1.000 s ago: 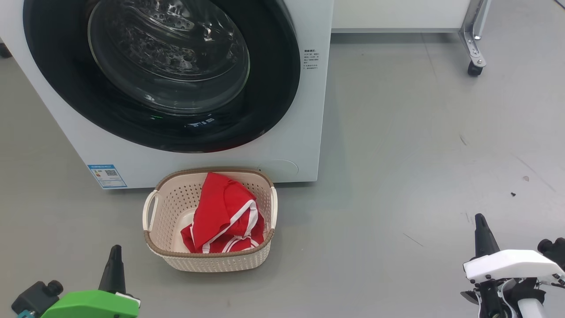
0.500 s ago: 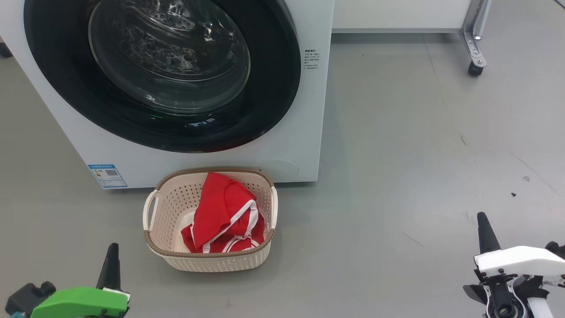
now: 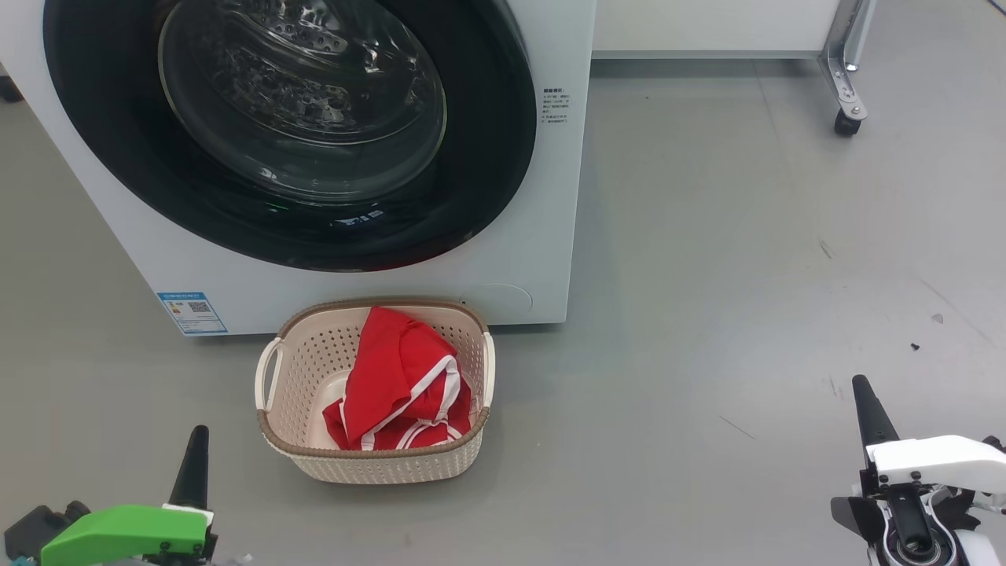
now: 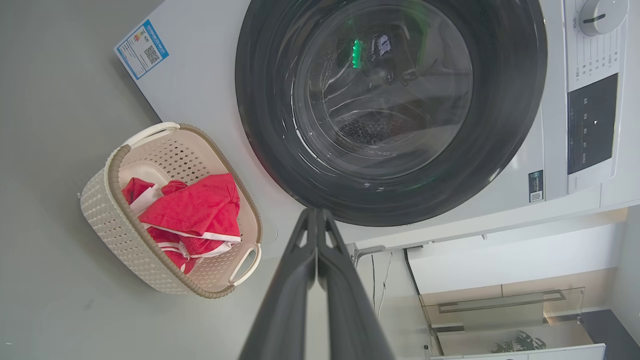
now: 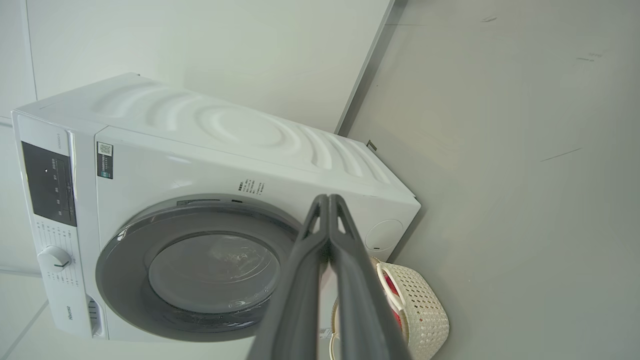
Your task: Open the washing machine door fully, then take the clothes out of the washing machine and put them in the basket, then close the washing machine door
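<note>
Sitting near left hand, to its right: basket holding clothes.

You are seeing the grey floor carrying faint scuffs | a metal leg is standing on a black caster | a dark speck is lying on the floor

The washing machine door has a glossy black rim and a smooth clear glass centre. The washing machine casing is smooth white with a light sheen; its drum is shiny perforated metal. The basket is matt cream perforated plastic with a brown woven-look rim. The clothes are soft matt red cloth with white trim. The floor is smooth grey, lightly scuffed.
</note>
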Tool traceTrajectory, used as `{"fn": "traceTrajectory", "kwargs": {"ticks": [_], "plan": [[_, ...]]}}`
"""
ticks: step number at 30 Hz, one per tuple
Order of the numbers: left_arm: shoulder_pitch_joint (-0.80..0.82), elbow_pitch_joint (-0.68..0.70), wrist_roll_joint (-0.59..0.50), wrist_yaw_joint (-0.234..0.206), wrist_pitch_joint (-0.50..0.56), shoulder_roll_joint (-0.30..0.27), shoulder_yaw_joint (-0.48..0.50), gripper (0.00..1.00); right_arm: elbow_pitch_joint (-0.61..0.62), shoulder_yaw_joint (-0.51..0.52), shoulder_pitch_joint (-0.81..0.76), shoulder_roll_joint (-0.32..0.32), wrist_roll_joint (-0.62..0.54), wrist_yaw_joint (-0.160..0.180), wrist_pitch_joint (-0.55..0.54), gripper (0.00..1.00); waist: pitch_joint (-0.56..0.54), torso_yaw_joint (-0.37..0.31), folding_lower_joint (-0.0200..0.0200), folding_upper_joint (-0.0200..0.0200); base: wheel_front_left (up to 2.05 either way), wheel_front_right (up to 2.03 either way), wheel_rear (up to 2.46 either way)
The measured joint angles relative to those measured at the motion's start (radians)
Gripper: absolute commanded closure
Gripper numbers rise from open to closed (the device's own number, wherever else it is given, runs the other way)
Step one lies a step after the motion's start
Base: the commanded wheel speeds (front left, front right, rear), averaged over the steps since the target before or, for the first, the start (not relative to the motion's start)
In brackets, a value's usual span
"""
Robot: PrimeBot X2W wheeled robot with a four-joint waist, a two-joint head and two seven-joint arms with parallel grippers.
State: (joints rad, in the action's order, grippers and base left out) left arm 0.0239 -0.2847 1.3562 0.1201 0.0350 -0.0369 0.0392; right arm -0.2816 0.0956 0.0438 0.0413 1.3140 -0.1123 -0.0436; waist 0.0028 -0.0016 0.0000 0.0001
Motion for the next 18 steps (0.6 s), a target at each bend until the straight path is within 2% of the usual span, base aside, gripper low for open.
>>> {"fn": "traceTrajectory", "kwargs": {"ticks": [18], "plan": [[0.024, 0.003, 0.195, 0.0, 0.063, 0.0, 0.031, 1.0, 0.0, 0.037, 0.012, -0.002, 0.231, -0.003, -0.059, 1.0, 0.0, 0.001, 0.0, 0.0, 0.0, 0.0, 0.0]]}}
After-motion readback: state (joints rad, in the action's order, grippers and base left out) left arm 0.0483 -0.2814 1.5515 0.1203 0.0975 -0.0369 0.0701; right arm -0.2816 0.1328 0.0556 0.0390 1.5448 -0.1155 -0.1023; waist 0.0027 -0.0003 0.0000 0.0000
